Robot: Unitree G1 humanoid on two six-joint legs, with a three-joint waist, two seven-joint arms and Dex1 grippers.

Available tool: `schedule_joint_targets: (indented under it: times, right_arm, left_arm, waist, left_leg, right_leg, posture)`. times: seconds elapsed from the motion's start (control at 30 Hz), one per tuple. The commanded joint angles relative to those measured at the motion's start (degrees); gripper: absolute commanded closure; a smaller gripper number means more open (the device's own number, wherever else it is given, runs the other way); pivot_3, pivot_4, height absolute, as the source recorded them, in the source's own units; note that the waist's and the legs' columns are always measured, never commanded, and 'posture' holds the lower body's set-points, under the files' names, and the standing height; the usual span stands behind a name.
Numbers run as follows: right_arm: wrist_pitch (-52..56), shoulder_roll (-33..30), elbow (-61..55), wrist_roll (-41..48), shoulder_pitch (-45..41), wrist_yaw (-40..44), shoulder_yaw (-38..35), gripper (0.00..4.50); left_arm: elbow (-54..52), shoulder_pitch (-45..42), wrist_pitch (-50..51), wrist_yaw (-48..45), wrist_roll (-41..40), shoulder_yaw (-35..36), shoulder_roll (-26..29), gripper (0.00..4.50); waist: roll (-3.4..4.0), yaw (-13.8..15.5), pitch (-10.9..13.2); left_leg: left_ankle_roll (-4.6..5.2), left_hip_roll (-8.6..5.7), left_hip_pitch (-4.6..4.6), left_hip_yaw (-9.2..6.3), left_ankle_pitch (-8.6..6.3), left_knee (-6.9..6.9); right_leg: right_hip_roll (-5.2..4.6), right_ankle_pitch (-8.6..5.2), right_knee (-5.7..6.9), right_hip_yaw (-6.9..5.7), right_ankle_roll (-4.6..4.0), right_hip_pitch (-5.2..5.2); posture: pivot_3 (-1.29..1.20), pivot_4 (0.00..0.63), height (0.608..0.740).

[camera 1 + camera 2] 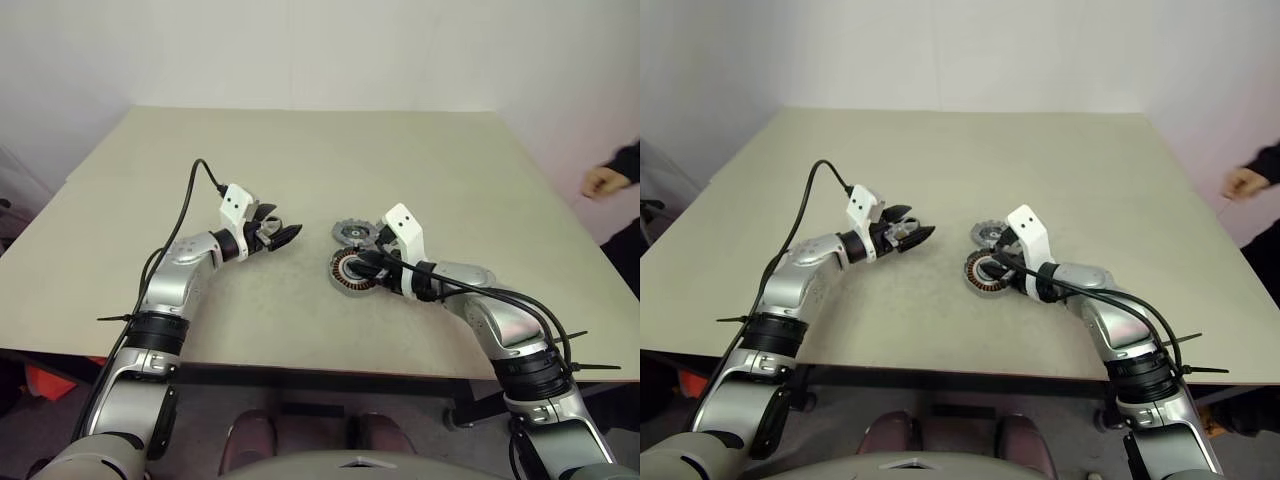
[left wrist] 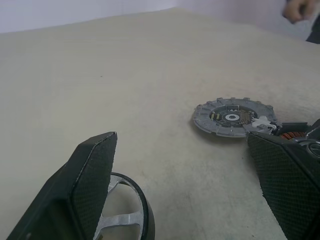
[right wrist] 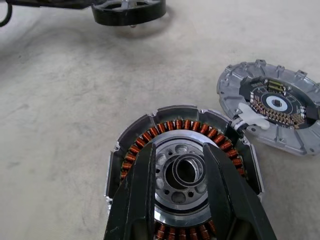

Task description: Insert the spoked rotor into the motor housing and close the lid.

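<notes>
Our right pincer (image 3: 180, 192), narrowly spread, straddles the motor housing (image 3: 182, 172) hub mid-tabletop; our left pincer (image 1: 278, 233) gapes empty. A nudge could shove the housing into the notched disc (image 3: 272, 106).

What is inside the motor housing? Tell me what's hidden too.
The motor housing holds a ring of copper windings around a silver centre hub with an open bore. The right gripper has its jaws across the hub, hiding the near windings.

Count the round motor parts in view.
3: a copper-wound cup under the right gripper, a flat notched disc beside it, and a black spoked ring by the left gripper. Nothing suggests hidden ones.
</notes>
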Motion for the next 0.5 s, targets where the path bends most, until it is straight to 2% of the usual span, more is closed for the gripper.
schedule_joint_targets:
  times: [0.03,0.1,0.5]
  right_arm:
    - [-0.34,0.35,-1.32,1.04,-1.49,-0.51,-2.22,3.77]
    - [-1.19,-0.12,0.45,-0.19,-1.47,-0.92,-1.98,4.47]
    - [-3.29,-0.36,3.85,-1.47,-2.31,-1.11,-1.89,4.47]
  left_arm:
    - [-0.97,-0.8,-1.22,-0.04,-0.07,1.09,0.29,0.09]
    - [-0.91,-0.84,-1.25,-0.04,-0.06,1.05,0.26,0.09]
    - [-0.72,-0.98,-1.36,-0.03,0.11,0.91,0.24,0.09]
  waist:
    - [0.0,0.0,0.0]
    - [0.0,0.01,0.0]
    - [0.0,-0.02,0.0]
  left_leg:
    - [0.0,0.0,0.0,0.0,0.0,0.0]
    - [0.0,0.0,0.0,0.0,0.0,0.0]
    - [-0.03,-0.01,0.0,0.0,0.02,0.0]
  right_leg:
    - [0.0,0.0,0.0,0.0,0.0,0.0]
    - [0.0,0.0,0.0,0.0,0.0,0.0]
    - [0.0,0.0,0.02,0.0,0.0,0.0]
  posture:
    - [0.0,0.0,0.74]
    - [0.0,0.0,0.74]
    - [0.0,0.0,0.74]
